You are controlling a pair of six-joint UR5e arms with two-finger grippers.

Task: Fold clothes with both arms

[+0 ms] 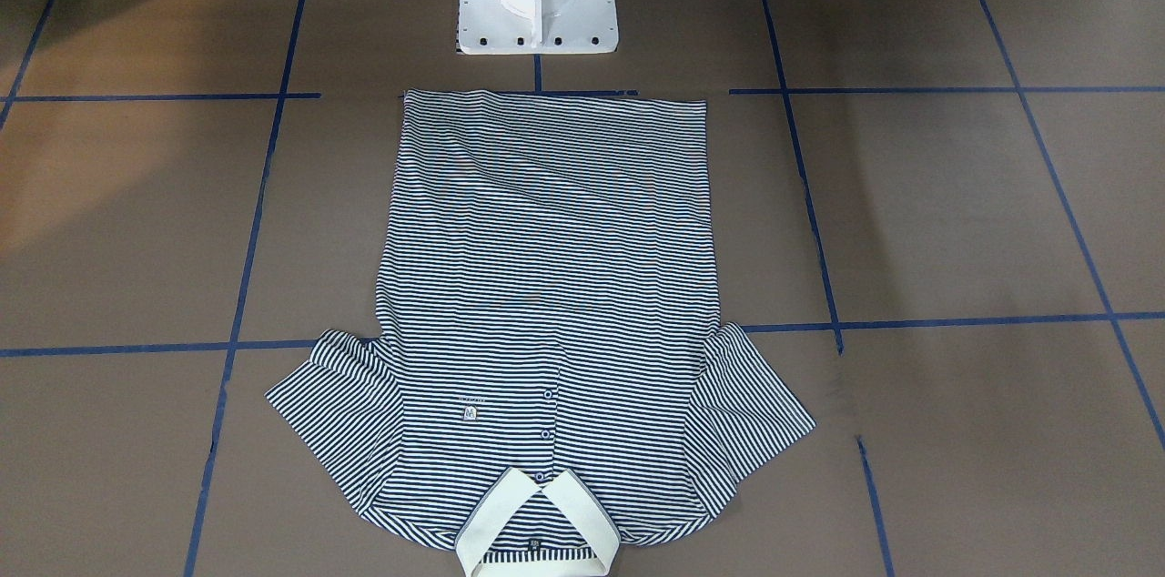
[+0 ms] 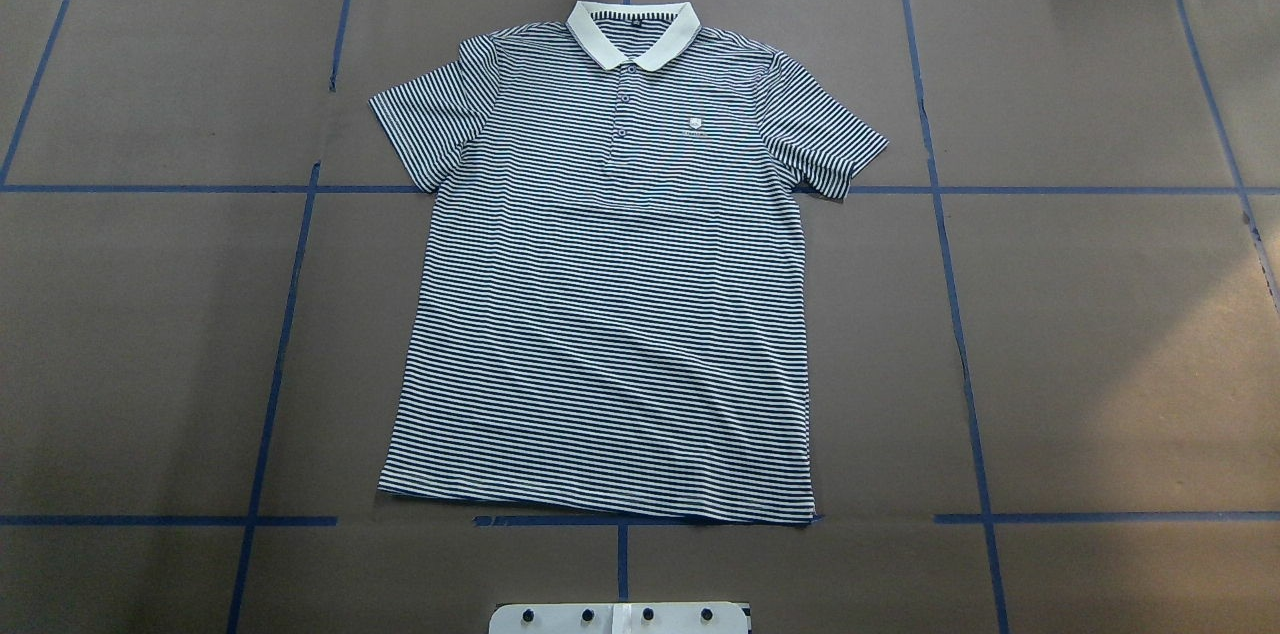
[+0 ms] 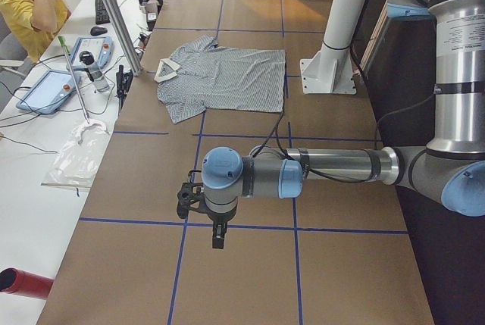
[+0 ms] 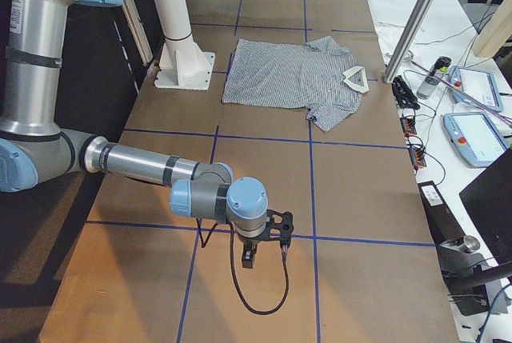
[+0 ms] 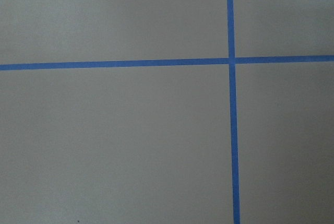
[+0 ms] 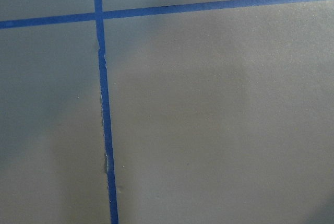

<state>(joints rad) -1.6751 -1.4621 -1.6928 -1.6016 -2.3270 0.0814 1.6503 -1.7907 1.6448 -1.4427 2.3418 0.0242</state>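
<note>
The navy-and-white striped polo shirt (image 2: pixel 600 314) lay flat on the brown paper-covered bench (image 2: pixel 1100 364), so the black left gripper (image 3: pixel 218 234) and black right gripper (image 4: pixel 248 259), spread or pressed together I could not tell, needed matched, symmetric grasps.

The thin-striped navy-and-white polo shirt (image 2: pixel 600 294) lies flat, face up and unfolded, seen from overhead with its cream collar (image 2: pixel 632 32) at 12 o'clock, hem (image 2: pixel 600 506) at 6, short sleeves (image 2: pixel 425 124) spread toward 10 and 2, the left arm (image 3: pixel 333 166) well off at 9, the right arm (image 4: pixel 144 163) at 3.
</note>
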